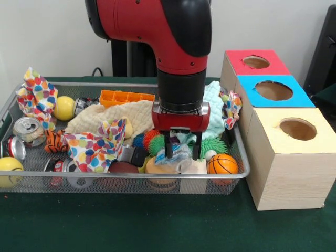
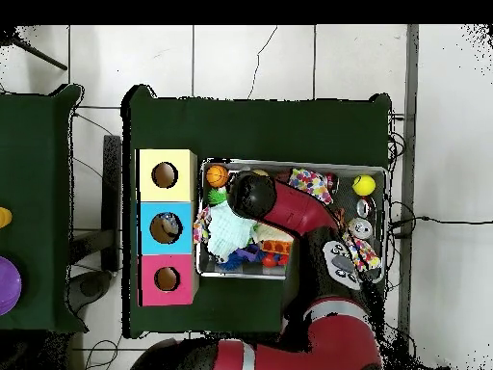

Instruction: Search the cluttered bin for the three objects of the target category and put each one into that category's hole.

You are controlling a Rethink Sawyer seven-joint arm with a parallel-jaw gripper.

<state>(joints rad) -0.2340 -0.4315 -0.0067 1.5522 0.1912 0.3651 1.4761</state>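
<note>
- The end effector (image 1: 182, 149), two dark fingers under a red wrist block on the red and black arm, hangs low inside the large shallow silver wire-mesh bin (image 1: 131, 181), near its front rim and towards the box end.
- The fingers stand moderately apart, straddling a small crumpled pale blue and white item (image 1: 177, 153). Contact is unclear, so whether the item is held cannot be told.
- The small orange basketball (image 1: 222, 164) lies just beside the end effector, on the side facing the boxes. A green spiky ball (image 1: 212, 146) lies between them.
- The round hole (image 1: 256, 62) in the pale wooden box with the red top face is the farthest of the three from the front camera, behind the blue-topped box (image 1: 273, 90) and the yellow-topped box (image 1: 296, 128).
- Judgement: from the end effector, the hole lies sideways past the bin's end wall and back towards the robot's pedestal. The carry calls for a lift clear of the mesh rim first.
- All boxes and the bin rest on the green counter (image 1: 157, 226).
</note>
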